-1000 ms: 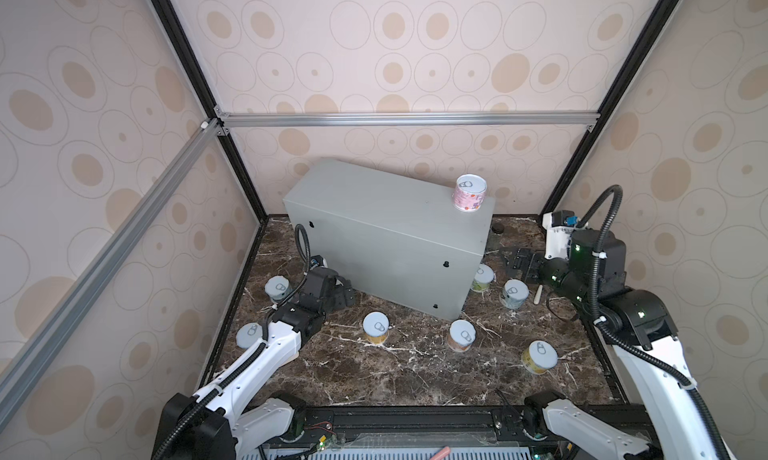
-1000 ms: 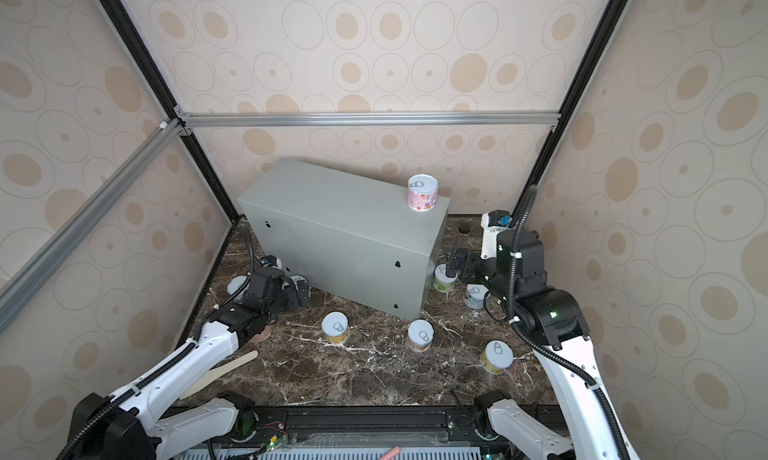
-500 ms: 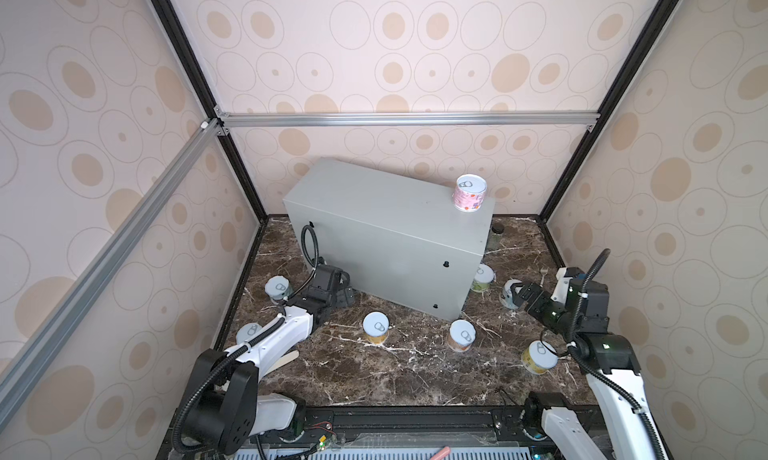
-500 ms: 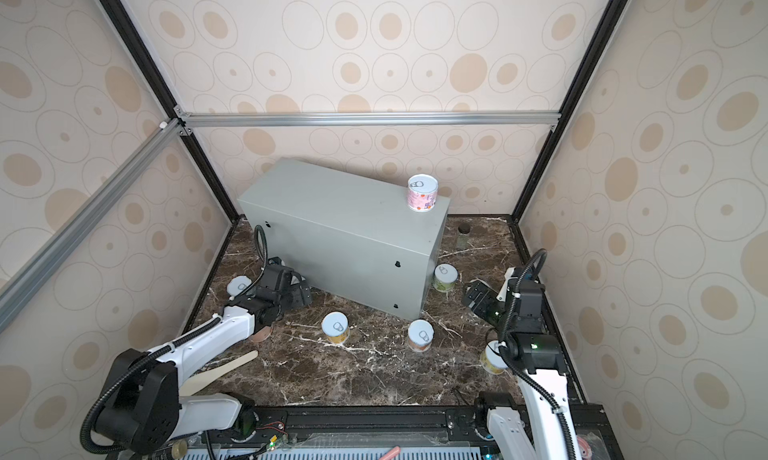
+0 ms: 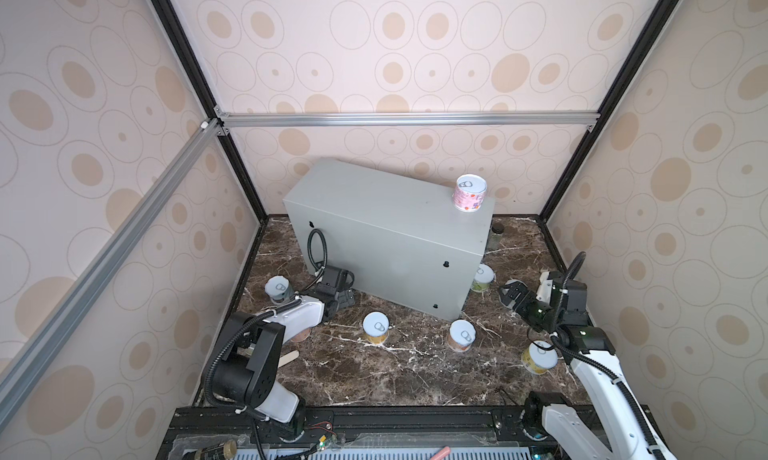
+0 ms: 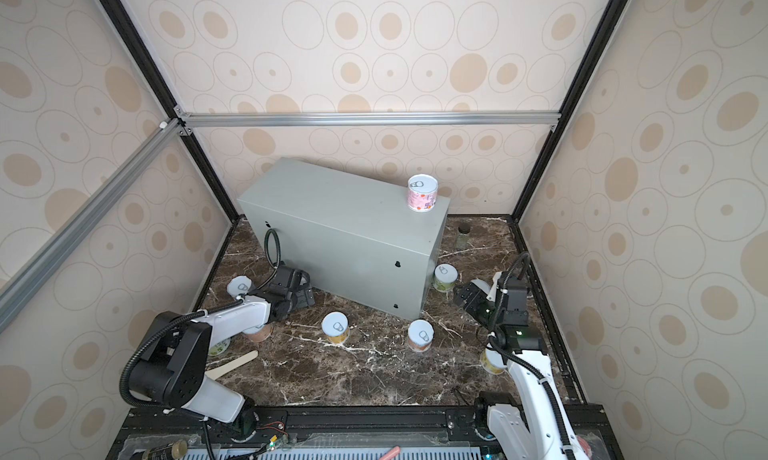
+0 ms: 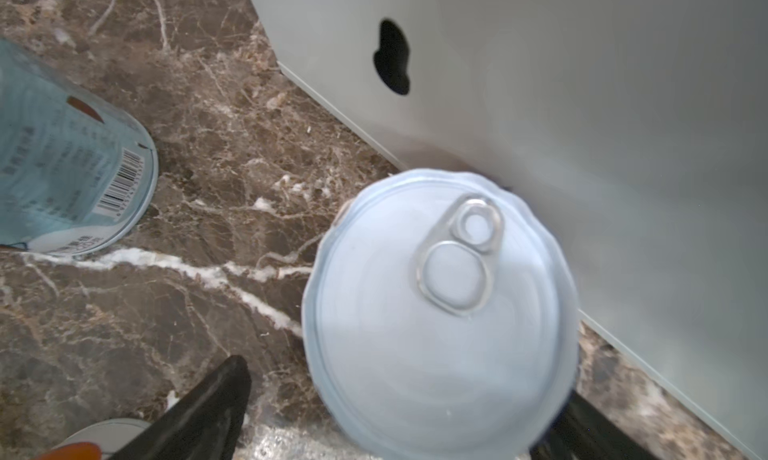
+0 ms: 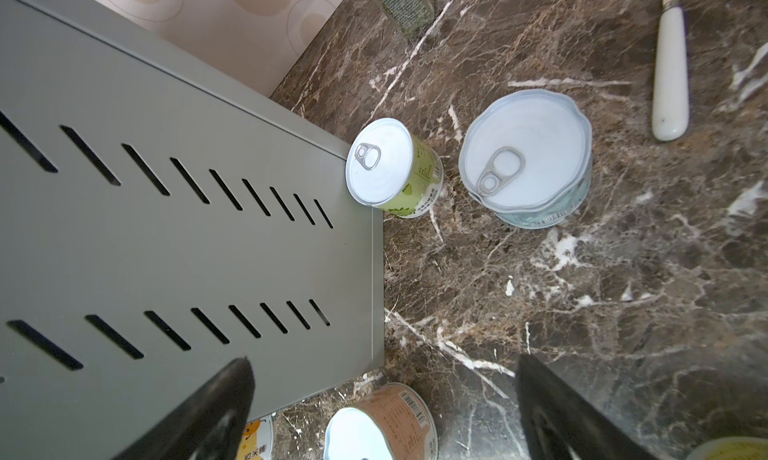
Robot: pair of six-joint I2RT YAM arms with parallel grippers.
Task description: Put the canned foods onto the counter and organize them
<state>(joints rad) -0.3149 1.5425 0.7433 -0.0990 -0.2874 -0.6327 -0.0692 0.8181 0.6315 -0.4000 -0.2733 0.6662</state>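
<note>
your left gripper [image 5: 343, 300] has its jaws wide apart, with a silver-lidded tin [image 7: 440, 312] standing between them, just beside the counter [image 5: 386, 229]. your right gripper [image 8: 382, 366] is spread wide and empty, a pale teal tin [image 8: 525, 158] ahead of it. a pink tin [image 5: 469, 194] stands atop the counter.

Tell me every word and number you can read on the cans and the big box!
Nothing reads clearly enough to quote.
The pale teal can: small print and barcode digits, too blurred.
The green can: print too small.
The orange-brown can: barcode digits too small.
The orange-and-white can: Chinese characters, cut off.
The pink can: print too small.
The grey box: no writing.
</note>
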